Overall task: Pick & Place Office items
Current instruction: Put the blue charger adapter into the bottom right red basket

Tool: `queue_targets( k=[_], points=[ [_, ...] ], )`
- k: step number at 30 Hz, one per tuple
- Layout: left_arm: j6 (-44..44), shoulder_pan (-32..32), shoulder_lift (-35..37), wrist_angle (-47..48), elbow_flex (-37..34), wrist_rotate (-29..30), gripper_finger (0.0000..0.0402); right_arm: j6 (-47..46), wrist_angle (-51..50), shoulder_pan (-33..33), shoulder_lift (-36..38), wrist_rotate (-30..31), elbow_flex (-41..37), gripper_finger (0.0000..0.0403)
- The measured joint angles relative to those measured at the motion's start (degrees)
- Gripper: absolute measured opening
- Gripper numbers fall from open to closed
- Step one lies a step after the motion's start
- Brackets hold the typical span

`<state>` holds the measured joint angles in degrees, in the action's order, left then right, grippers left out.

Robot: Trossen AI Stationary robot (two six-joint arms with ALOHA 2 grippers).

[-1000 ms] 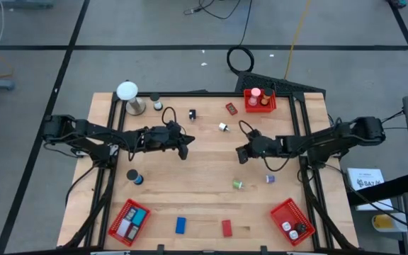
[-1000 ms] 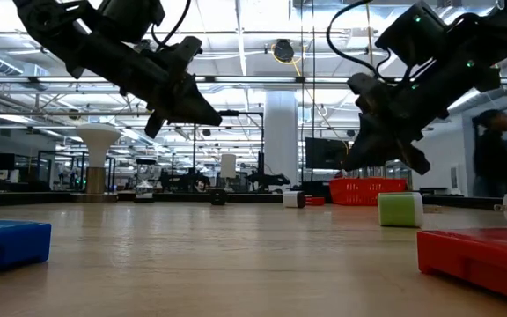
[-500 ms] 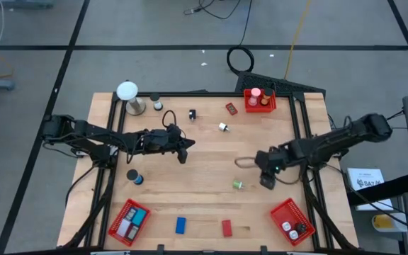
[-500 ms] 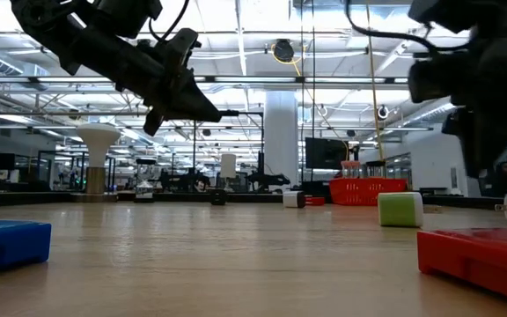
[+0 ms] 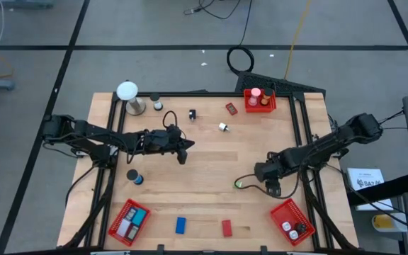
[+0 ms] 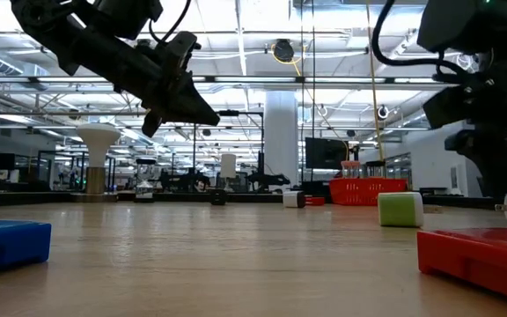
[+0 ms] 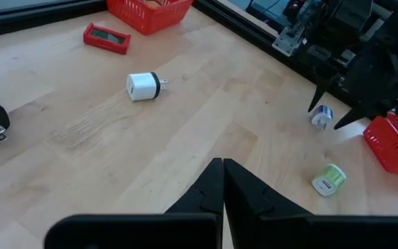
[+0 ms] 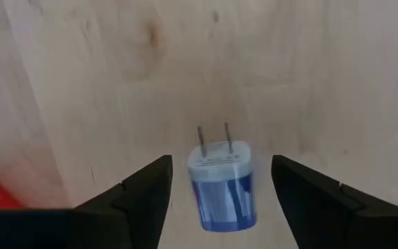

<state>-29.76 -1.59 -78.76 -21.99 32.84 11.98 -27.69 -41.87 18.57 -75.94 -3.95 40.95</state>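
left gripper (image 5: 183, 151) closed, right gripper (image 8: 218, 181) spread

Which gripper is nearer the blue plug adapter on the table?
Right gripper, open, straddles the blue plug adapter; left gripper, shut, hangs far across the table.

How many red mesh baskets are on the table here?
3: one red mesh basket at the far edge, right of centre; one at the near left corner; one at the near right corner, beside the right gripper. None seems hidden.
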Motion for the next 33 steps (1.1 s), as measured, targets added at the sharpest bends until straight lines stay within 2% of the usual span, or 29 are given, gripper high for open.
queue_targets(
  k=[6, 14, 16, 19, 22, 26, 29, 33],
  points=[
    [-0.3, 0.6, 0.0, 0.0, 0.0, 0.0, 0.0018, 2.0, 0.4, 0.0, -2.9, -0.6, 0.0, 0.0207],
    [-0.4, 0.6, 0.0, 0.1, 0.0, 0.1, 0.0005, 1.0, 2.8, -0.1, -3.0, -0.6, 0.1, 0.0129],
    [-0.5, 0.6, 0.0, 0.3, 0.0, 0.4, 0.0011, -0.1, 2.7, -0.9, -2.2, -0.4, 1.6, 0.0128],
    [-0.5, 0.6, 0.7, 1.1, 0.0, 0.9, 0.0012, -1.5, 6.6, -2.4, -0.1, 3.5, 3.9, 0.0128],
    [0.2, 0.4, 2.1, 1.4, 0.0, 1.1, 0.0003, -1.3, 17.3, -4.7, 1.8, 8.1, 3.5, 0.0128],
    [0.7, 0.4, 4.6, 3.1, -0.1, 1.2, 0.001, 1.7, 41.4, -9.2, 1.0, 11.2, -1.7, 0.0128],
    [0.7, 0.4, 6.6, 5.3, -0.1, 1.2, 0.0013, 6.7, 61.3, -13.1, -3.5, 11.7, -6.1, 0.0128],
    [0.8, 0.6, 8.4, 7.0, -0.1, 1.2, 0.0003, 13.8, 80.2, -17.9, -13.1, 11.5, -7.2, 0.0128]
  ],
)
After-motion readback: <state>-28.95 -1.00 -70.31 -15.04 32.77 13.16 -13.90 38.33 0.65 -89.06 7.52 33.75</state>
